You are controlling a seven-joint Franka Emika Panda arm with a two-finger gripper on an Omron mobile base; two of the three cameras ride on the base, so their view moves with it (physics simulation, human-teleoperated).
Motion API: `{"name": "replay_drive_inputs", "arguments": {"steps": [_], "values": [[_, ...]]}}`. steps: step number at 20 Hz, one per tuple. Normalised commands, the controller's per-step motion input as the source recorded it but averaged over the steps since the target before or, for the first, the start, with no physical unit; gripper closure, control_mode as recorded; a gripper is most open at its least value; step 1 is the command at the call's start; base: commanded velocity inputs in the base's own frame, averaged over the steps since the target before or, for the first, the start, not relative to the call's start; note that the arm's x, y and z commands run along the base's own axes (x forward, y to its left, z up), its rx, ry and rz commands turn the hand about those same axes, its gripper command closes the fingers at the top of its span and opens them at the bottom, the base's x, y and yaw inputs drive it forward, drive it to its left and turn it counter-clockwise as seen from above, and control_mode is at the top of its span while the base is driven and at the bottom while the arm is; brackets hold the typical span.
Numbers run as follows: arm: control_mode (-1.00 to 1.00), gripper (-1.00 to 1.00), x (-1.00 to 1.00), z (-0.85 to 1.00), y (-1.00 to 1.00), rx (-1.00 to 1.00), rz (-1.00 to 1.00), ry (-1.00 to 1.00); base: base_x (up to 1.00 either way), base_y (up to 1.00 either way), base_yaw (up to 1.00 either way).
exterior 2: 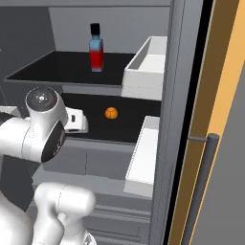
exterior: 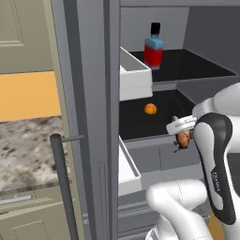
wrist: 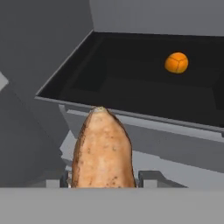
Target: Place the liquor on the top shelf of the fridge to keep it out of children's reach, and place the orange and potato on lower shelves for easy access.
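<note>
Two of the three items look sorted already, so this is the last leg. Nearest the hand camera is the potato (wrist: 103, 151), filling the bottom of that view with its pointed end aimed straight at the fridge (exterior: 89, 93). The gripper (wrist: 103, 180) has its fingers (wrist: 151, 178) closed in on either side of the potato's lower body, a fairly narrow spread, so I'd call that a firm hold rather than a loose cradle. From the left base camera the potato hangs just under the white hand, level with the front lip of the lower shelf (wrist: 131, 83) and just outside it, not yet over the dark surface. Holding it lengthwise like that makes sense: it should slide in over the lip without clipping the sides.

Further in, the orange (wrist: 176, 62) sits on that same lower shelf, toward the back and well apart from the potato, leaving lots of free room in front.

Farthest up, the liquor (exterior: 153, 47) stands upright on the top shelf (exterior: 197, 65), beside the white door bin (exterior: 136, 75).
</note>
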Motion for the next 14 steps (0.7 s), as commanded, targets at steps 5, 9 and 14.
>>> {"name": "replay_drive_inputs", "arguments": {"steps": [5, 9, 14], "values": [[-1.00, 1.00, 0.68, -0.39, 0.00, 0.00, 0.00, -0.07, 0.00, 0.00, 0.00], [-1.00, 1.00, 0.74, -0.42, 0.00, 0.00, 0.00, -0.04, 0.00, 0.00, 0.00], [-1.00, 1.00, 0.79, -0.36, -0.02, 0.00, 0.00, 0.00, 0.00, 0.00, 0.00]]}}
